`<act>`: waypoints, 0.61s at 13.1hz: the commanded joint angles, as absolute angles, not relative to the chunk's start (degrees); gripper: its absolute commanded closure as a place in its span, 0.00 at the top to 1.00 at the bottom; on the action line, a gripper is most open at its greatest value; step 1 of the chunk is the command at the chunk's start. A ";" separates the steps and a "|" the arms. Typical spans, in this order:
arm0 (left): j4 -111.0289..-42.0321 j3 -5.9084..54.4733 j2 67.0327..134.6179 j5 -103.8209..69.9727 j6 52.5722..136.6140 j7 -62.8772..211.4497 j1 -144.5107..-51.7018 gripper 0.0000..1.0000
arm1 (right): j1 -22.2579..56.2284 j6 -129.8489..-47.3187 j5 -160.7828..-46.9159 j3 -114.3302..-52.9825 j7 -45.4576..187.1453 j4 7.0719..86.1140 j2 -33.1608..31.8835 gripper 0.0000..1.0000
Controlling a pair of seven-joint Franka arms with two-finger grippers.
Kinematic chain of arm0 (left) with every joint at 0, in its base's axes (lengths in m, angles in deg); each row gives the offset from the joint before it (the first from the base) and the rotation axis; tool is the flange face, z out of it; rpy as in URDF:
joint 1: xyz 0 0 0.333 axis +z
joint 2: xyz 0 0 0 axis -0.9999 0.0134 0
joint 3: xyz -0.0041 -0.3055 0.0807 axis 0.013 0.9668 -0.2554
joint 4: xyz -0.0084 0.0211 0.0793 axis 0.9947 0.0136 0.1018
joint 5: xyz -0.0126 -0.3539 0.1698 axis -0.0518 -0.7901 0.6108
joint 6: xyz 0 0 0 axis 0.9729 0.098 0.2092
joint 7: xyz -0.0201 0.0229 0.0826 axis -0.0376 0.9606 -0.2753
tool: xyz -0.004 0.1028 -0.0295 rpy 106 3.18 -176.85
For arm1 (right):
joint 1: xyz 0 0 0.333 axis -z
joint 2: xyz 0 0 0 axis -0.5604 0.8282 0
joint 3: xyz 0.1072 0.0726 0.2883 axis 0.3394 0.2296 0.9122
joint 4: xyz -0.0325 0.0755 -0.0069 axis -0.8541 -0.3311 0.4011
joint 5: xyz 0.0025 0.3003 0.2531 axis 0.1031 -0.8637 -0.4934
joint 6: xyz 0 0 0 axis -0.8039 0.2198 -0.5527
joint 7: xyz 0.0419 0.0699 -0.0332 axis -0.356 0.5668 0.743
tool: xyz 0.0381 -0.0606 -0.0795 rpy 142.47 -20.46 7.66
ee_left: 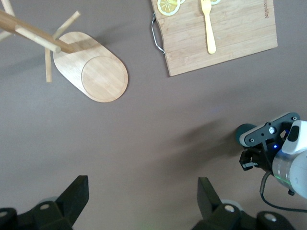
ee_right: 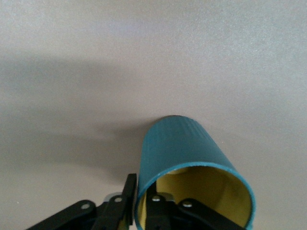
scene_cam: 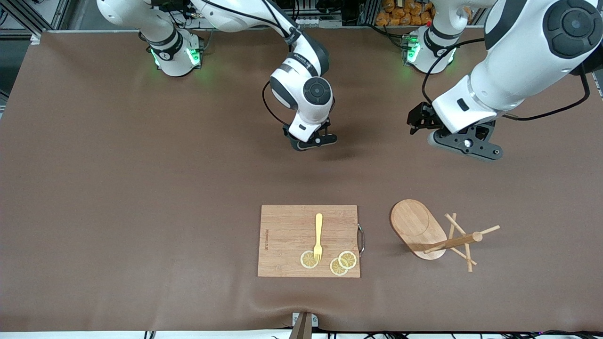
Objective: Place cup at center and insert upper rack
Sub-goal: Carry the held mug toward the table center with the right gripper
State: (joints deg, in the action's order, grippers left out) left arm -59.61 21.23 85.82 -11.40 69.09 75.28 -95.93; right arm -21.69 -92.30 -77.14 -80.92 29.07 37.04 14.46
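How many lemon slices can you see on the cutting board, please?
3, all on the cutting board at its edge nearest the front camera: one under the tines of the yellow fork, two overlapping toward the board's metal handle.

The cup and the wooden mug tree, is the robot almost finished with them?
Not yet. The right gripper is shut on the rim of the cup, over bare table farther from the front camera than the cutting board. Nothing looks finished. The upper rack stands upright beside the board. The left gripper hangs open over the table, holding nothing.
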 commanded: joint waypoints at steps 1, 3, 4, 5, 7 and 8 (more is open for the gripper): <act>-58.73 21.25 86.10 -12.06 69.98 76.52 -96.09 1.00 | -22.61 -92.41 -78.52 -81.55 26.71 36.08 15.10 0.21; -58.82 21.25 86.10 -12.06 69.98 77.39 -96.00 1.00 | -22.61 -92.41 -78.43 -81.55 25.91 36.16 15.10 0.20; -58.73 21.25 86.10 -12.06 69.98 77.57 -96.00 1.00 | -22.61 -92.41 -78.52 -81.55 25.91 36.08 15.10 0.15; -58.73 21.25 86.10 -12.06 69.98 77.57 -96.00 1.00 | -22.61 -92.41 -78.43 -81.55 25.91 36.08 15.10 0.04; -58.65 21.34 86.01 -12.06 69.98 77.66 -96.09 1.00 | -22.61 -92.41 -78.60 -81.55 25.47 36.08 15.10 0.00; -58.64 21.77 86.01 -12.06 69.98 77.66 -96.17 1.00 | -22.61 -92.41 -79.48 -81.55 24.43 36.16 15.10 0.00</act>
State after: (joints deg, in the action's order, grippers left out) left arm -59.52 21.37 85.89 -11.40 69.84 76.64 -95.99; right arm -21.71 -92.36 -77.48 -80.92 26.32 37.03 14.49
